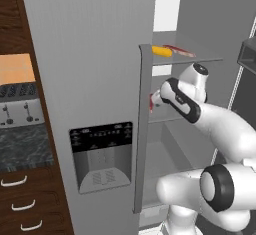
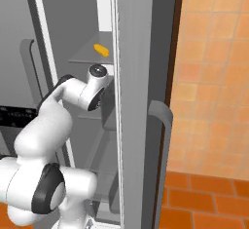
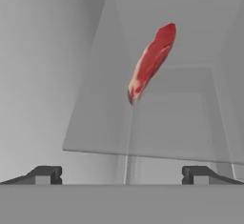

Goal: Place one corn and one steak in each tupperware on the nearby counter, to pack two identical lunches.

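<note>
At the far left of my left base view the table (image 1: 25, 146) shows a patch of black marbled top with brown drawer fronts under it, and a toaster (image 1: 19, 106) standing on it against the wall. Right of that is the grey fridge door (image 1: 90, 79) with its dispenser panel (image 1: 101, 155). Past the door's edge the fridge stands open, and on its upper shelf (image 1: 200, 59) a yellow corn (image 1: 162, 51) lies with a red steak (image 1: 179, 51) just beside it on the right. The same corn (image 2: 101, 49) shows on that shelf in the right base view.

One shelf lower, a second steak (image 1: 151, 102) peeks out red at the door's edge, right by my wrist. In the hand view this steak (image 3: 151, 62) lies on a pale glass shelf (image 3: 100, 123), slanting up and away from me, well ahead of my fingertips (image 3: 45, 174).

My hand (image 3: 123, 175) is spread wide, with nothing between the tips, and it touches nothing. It is pointed into the fridge towards the lower steak.
</note>
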Robot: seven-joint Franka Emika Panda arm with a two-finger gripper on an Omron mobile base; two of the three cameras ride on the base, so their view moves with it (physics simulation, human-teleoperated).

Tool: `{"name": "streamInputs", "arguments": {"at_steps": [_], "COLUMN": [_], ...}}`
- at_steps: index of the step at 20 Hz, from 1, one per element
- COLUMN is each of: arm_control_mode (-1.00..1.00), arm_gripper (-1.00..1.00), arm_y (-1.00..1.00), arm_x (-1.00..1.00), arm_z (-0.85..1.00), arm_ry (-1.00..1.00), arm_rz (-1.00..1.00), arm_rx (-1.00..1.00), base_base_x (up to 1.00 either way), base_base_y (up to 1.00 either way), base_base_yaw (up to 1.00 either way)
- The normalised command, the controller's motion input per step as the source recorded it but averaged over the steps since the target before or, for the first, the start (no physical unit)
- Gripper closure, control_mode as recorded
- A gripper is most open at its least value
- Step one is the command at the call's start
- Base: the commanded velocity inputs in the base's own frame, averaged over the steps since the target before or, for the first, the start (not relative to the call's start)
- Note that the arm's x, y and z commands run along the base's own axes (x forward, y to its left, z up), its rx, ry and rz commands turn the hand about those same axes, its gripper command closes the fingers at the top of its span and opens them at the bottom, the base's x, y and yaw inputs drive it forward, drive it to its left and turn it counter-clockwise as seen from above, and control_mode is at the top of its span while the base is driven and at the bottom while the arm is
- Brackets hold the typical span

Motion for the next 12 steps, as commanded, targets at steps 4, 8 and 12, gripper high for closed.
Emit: {"name": "streamInputs", "arguments": {"at_steps": [4,8,12], "arm_control_mode": [-1.00,-1.00,-1.00], "arm_gripper": [-1.00,-1.00,-1.00], "arm_y": [0.08,0.08,0.00], "arm_x": [0.63,0.77,0.57], "arm_z": [-0.40,-0.33,-0.01], "arm_ry": [-0.07,-0.01,0.00], "arm_rz": [0.00,0.00,-0.02], "arm_rx": [0.00,-0.03,-0.03], "base_base_x": [0.00,0.00,0.00], "base_base_y": [0.00,0.00,0.00], "base_base_yaw": [0.00,0.00,0.00]}}
